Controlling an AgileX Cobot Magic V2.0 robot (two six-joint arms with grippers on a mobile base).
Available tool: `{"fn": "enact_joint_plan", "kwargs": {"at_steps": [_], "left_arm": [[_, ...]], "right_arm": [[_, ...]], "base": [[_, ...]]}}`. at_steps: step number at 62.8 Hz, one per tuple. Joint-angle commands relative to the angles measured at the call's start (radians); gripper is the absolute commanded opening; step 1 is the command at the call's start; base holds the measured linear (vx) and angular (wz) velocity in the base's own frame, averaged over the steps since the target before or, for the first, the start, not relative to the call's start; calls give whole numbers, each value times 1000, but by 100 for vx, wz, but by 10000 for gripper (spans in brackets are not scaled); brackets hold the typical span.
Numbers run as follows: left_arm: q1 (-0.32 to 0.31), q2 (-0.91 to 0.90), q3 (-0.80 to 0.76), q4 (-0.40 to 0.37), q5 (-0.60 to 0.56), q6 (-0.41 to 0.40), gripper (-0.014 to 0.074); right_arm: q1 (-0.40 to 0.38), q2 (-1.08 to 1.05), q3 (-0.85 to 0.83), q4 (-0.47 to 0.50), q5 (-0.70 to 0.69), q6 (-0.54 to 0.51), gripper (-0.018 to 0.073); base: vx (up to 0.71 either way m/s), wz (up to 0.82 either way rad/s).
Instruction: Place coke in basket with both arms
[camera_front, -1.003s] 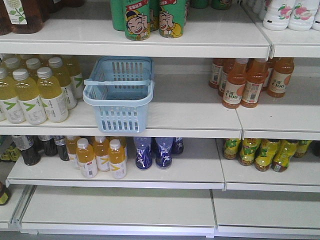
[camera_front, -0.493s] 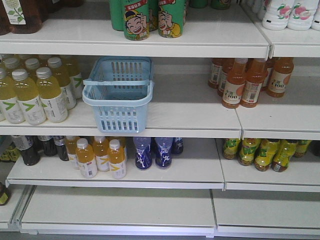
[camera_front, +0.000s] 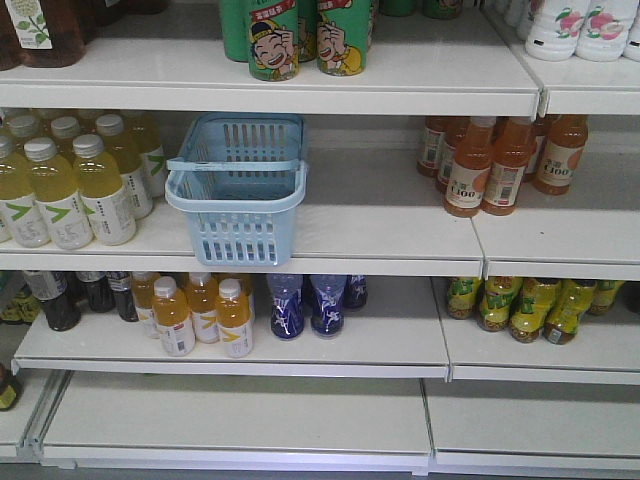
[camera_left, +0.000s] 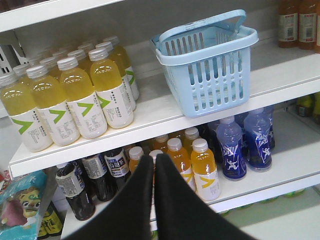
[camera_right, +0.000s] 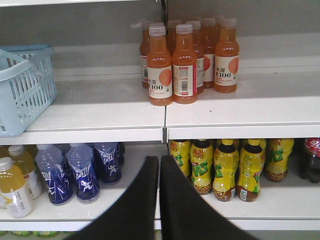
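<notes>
Basket (camera_front: 237, 190) on shelf (camera_front: 380, 225), right of bottles (camera_front: 70, 185)

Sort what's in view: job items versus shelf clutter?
Job: coke bottle, light blue basket, left pincer, right pincer.
Clutter: pale yellow drink bottles, orange C100 bottles, blue bottles, green cartoon cans.

The basket (camera_front: 237, 190) seems unmoved in view.

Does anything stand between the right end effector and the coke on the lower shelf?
Nothing visible stands in front of the coke, half cut by the frame. The yellow bottles stand beside it, toward the right end effector.
</notes>
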Motion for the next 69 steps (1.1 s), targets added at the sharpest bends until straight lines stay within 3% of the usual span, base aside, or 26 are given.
{"fn": "enact_joint_plan", "kwargs": {"at_steps": [1,23,27,37,43,57,61,69], "left_arm": [[-3,-20,-1,-11,-72,-10,-6],[-3,-20,-1,-22,-78,-13,-6],[-3,-20,-1,-87,-93,-31,-6],[-3,-20,-1,-382,-158,-213,-6],[-3,-20,-1,-513,-170,-266,-6],[-3,-20,-1,-558,-208,-303,-6],[-3,-20,-1,-606,-222,-377,-6],[-3,-20,-2,-791,-230,-580,-6]], "right_arm": [[-4,-18,9,-10,-73,-8,-5],[-4,-18,9,-10,-73,-8,-5],[-4,-18,9,-10,-73,-8,-5],[-4,-18,9,-10,-73,-8,-5],[-4,-18,9,-10,-73,-8,-5],[-4,-18,9,-10,-73,-8,-5],[-4,-18,9,-10,-73,-8,-5],[-4,-18,9,-10,-73,-8,-5]], "base": [[0,0],[0,0],[0,0],[0,0],[0,0],[0,0],[0,0],[0,0]]}}
